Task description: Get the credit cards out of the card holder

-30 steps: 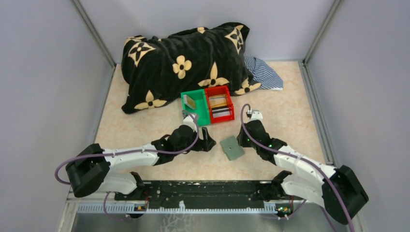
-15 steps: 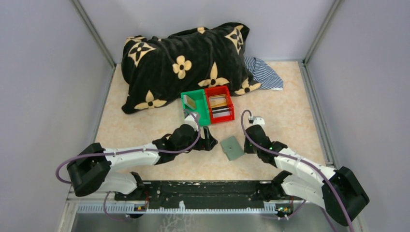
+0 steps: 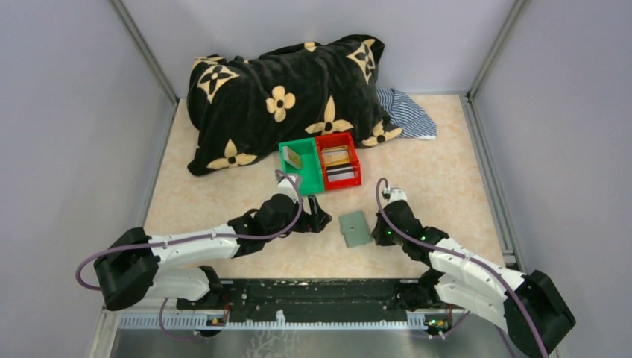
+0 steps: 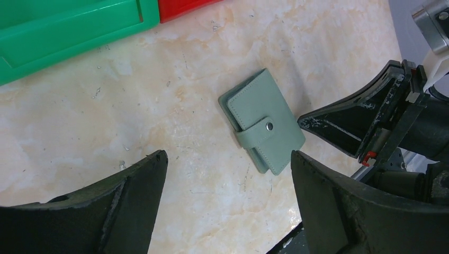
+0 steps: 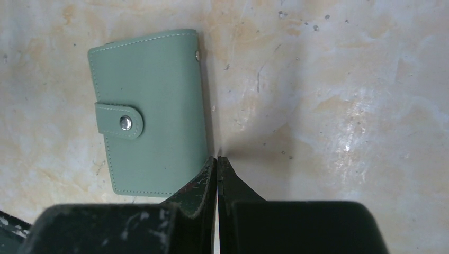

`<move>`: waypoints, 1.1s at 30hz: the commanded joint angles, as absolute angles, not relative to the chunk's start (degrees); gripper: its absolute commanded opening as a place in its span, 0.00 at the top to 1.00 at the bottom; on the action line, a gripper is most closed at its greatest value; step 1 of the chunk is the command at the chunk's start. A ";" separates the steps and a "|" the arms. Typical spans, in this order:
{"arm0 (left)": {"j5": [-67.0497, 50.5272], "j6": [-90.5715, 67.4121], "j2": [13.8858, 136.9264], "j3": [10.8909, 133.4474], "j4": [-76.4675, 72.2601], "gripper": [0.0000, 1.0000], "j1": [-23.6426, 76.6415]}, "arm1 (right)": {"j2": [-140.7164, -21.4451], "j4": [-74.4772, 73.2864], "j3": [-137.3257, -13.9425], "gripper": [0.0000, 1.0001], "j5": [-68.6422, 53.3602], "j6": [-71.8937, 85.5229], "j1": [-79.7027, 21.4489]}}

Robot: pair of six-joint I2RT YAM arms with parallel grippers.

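Observation:
The card holder (image 3: 355, 228) is a grey-green wallet lying flat on the table, closed by a snap strap. It also shows in the left wrist view (image 4: 263, 128) and the right wrist view (image 5: 153, 111). My left gripper (image 3: 322, 220) is open and empty just left of it, low over the table (image 4: 227, 156). My right gripper (image 3: 374, 224) is shut and empty, its tips (image 5: 217, 157) at the wallet's right edge. A tan-gold credit card (image 3: 294, 157) stands in the green bin. Tan and dark cards (image 3: 339, 165) lie in the red bin.
The green bin (image 3: 311, 177) and the red bin (image 3: 355, 160) stand side by side just beyond the grippers. A black blanket with cream flowers (image 3: 283, 97) and a striped cloth (image 3: 408, 115) lie at the back. Grey walls close in both sides.
My right gripper has come back towards the near edge and down beside the wallet's right edge. My left arm has shifted slightly. The wallet has turned slightly.

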State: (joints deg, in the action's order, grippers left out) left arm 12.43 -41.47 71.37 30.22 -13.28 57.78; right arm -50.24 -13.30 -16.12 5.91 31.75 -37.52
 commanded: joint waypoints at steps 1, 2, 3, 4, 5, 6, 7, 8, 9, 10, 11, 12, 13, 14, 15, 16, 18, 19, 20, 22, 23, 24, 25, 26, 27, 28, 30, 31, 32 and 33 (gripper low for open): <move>12.99 -41.12 70.36 30.32 -12.50 0.08 58.32 | -49.75 -9.86 -16.90 1.00 2.62 32.38 -38.70; 13.15 -40.56 70.46 30.32 -12.69 0.08 58.40 | -50.27 -9.18 -17.10 1.00 2.41 32.45 -38.89; 13.18 -39.54 70.46 30.37 -12.85 0.08 58.49 | -50.94 -9.04 -17.51 1.00 2.61 32.19 -38.94; 13.18 -38.45 70.36 30.44 -13.17 0.08 58.65 | -51.48 -9.42 -18.04 1.00 3.60 31.84 -38.96; 13.21 -37.53 70.13 30.35 -13.45 0.08 58.81 | -51.80 -10.08 -18.84 1.00 4.81 31.47 -38.96; 13.01 -36.50 69.83 30.14 -13.96 0.08 58.92 | -51.80 -10.75 -19.65 1.00 5.85 31.20 -38.94; 12.41 -35.04 69.44 29.76 -14.89 0.09 58.97 | -51.59 -11.41 -20.57 1.00 6.80 30.88 -38.91; 11.55 -33.33 69.40 29.40 -16.13 0.10 58.97 | -51.26 -11.99 -21.52 1.00 7.45 30.66 -38.91; 9.68 -31.05 69.68 29.09 -17.73 0.12 58.97 | -50.85 -12.40 -22.40 1.00 7.89 30.61 -38.93; 7.32 -28.00 70.30 29.06 -19.30 0.13 58.97 | -50.43 -12.61 -23.17 1.00 8.24 30.60 -38.94; 5.38 -25.60 71.18 29.61 -20.11 0.13 58.97 | -50.23 -12.65 -23.85 1.00 8.41 30.58 -38.94; 3.59 -23.40 72.31 30.54 -20.19 0.13 59.05 | -50.05 -12.66 -24.47 1.00 8.43 30.58 -38.94; 1.76 -21.33 73.39 31.26 -20.70 0.13 59.06 | -50.14 -12.46 -25.01 1.00 8.25 30.61 -38.96; -0.15 -19.24 74.71 31.85 -21.86 0.13 59.06 | -50.56 -12.23 -25.45 1.00 7.37 30.56 -38.94; -1.85 -17.52 76.06 32.35 -22.94 0.11 59.06 | -51.22 -11.83 -25.97 1.00 6.46 30.52 -38.98; -3.40 -15.97 77.46 32.79 -24.02 0.09 59.04 | -51.98 -11.08 -26.21 1.00 5.32 30.62 -38.94; -8.05 -12.16 80.41 33.99 -25.58 0.01 59.08 | -53.85 -9.02 -26.05 1.00 3.14 30.75 -38.94; -10.37 -10.32 81.85 34.59 -26.40 0.01 59.06 | -54.83 -8.27 -25.76 1.00 2.48 30.97 -38.94; -12.03 -9.04 83.11 35.03 -27.16 0.01 59.06 | -55.76 -7.59 -25.49 1.00 2.00 31.06 -38.94; -13.76 -6.97 85.07 35.45 -29.10 0.01 59.14 | -57.14 -6.80 -25.05 1.00 1.64 31.08 -38.98; -14.35 -5.73 85.80 35.85 -29.69 0.01 59.11 | -57.55 -6.24 -24.65 1.00 1.49 31.00 -39.00; -14.93 -4.15 86.59 36.39 -29.72 0.01 59.14 | -57.94 -5.78 -24.35 1.00 1.37 30.97 -38.94; -15.51 -2.61 87.22 37.13 -29.48 0.01 59.15 | -58.28 -5.22 -24.07 1.00 1.09 30.96 -38.97; -16.03 -1.09 88.06 37.93 -29.01 0.01 59.15 | -58.72 -4.77 -23.77 1.00 0.73 30.98 -38.94; -16.37 0.10 88.61 38.75 -28.00 0.01 59.15 | -59.21 -4.10 -23.35 1.00 0.17 31.05 -38.95; -16.82 1.47 89.01 39.43 -27.62 0.01 59.17 | -59.65 -3.33 -22.94 1.00 -0.17 31.29 -38.94; -17.72 4.04 89.76 40.43 -27.36 0.03 59.16 | -61.12 -1.75 -22.00 1.00 -0.88 31.82 -38.94; -18.07 5.20 90.15 40.89 -27.15 0.05 59.15 | -61.56 -1.02 -21.40 1.00 -1.03 32.32 -38.98; -18.46 6.44 90.70 41.48 -26.72 0.07 59.15 | -62.09 -0.33 -20.82 1.00 -1.17 32.69 -38.96; -18.25 7.23 91.30 42.18 -25.93 0.07 59.18 | -62.47 0.18 -20.29 1.00 -1.30 33.06 -38.94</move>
